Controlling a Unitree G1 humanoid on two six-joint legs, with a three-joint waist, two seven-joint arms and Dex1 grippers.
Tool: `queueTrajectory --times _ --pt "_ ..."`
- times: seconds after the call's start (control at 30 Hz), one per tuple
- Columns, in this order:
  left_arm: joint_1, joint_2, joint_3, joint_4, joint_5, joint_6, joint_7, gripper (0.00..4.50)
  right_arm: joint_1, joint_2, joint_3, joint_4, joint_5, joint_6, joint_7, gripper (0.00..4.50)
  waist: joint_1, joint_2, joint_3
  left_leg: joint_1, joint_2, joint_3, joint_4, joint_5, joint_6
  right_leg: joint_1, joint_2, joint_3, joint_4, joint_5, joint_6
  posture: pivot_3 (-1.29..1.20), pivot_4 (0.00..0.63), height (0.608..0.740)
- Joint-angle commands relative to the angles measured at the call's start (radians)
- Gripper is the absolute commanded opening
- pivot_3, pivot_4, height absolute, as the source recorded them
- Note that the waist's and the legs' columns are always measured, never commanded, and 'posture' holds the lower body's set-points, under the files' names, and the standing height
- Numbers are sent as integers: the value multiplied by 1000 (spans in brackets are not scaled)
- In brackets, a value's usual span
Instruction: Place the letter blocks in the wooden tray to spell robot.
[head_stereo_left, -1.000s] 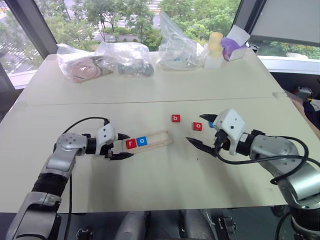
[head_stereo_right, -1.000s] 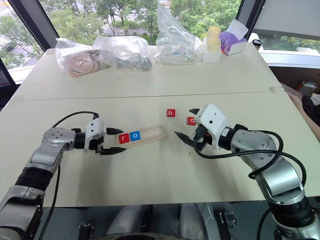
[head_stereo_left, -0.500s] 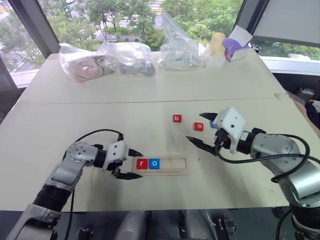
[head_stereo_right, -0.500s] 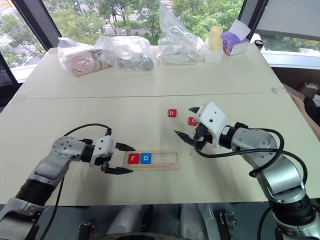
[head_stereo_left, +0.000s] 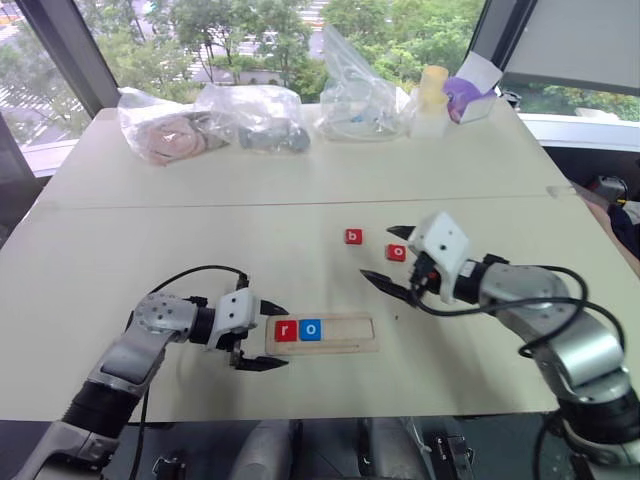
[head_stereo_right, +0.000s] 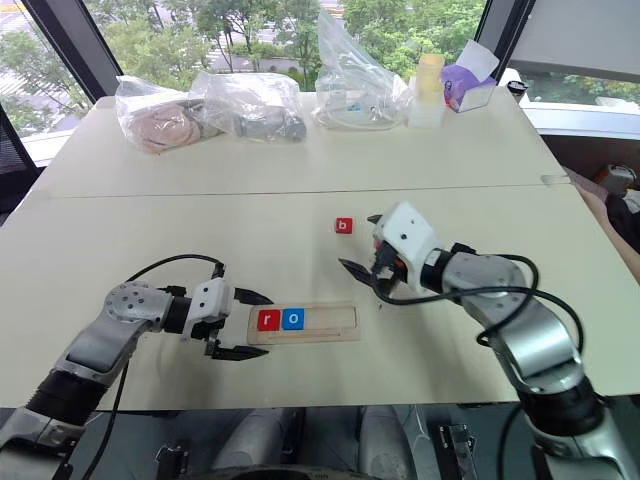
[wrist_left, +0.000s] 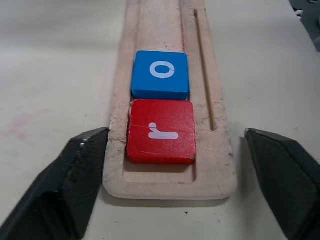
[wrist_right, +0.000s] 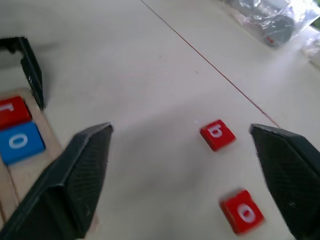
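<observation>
The wooden tray (head_stereo_left: 322, 333) lies level in the lower middle of the head view, where a second ago it sat higher and slanted. I have dragged it toward me and squared it up. My left pincer (head_stereo_left: 264, 335) has let go of it: the fingers are now spread wide, one on each side of the tray's near end, the tips just beside the wood rather than pinching it. That leaves the tray parked and ready for the next tile.

Inside it, at the end nearest my left pincer, sit a red tile (wrist_left: 160, 131) marked "r" and, touching it, a blue tile (wrist_left: 160, 74) marked "o". The rest of the groove is bare, so two of five letters are in.

The red "b" tile (head_stereo_left: 352, 237) and the red "o" tile (head_stereo_left: 397, 252) lie on the table (head_stereo_left: 300, 190) in the centre of the frame, up and right of the tray. My right pincer (head_stereo_left: 397, 263) hangs spread wide over them, gripping nothing; "b" should come next. I cannot see a "t" tile.
</observation>
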Motion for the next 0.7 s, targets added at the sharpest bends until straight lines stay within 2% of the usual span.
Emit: queueTrajectory --times 0.03,0.27,0.7 --pt "46 38 21 -14 -7 30 12 4457 -103 111 30 83 -24 98 -104 4500 -8 0 0 0 0 0 0 0 0 0 0 0 0 0 0 0 150 740" --pt "149 134 126 -113 -69 64 34 4457 -249 310 40 291 -75 215 -250 4500 -30 0 0 -1 1 0 -4 1 -1 -5 1 3 2 1 -2 0 150 740" --pt "294 156 289 -253 -165 137 131 4457 -317 467 57 535 -142 206 -333 4500 -29 1 0 -2 1 2 -5 1 -2 -8 3 4 2 2 -2 0 150 740"
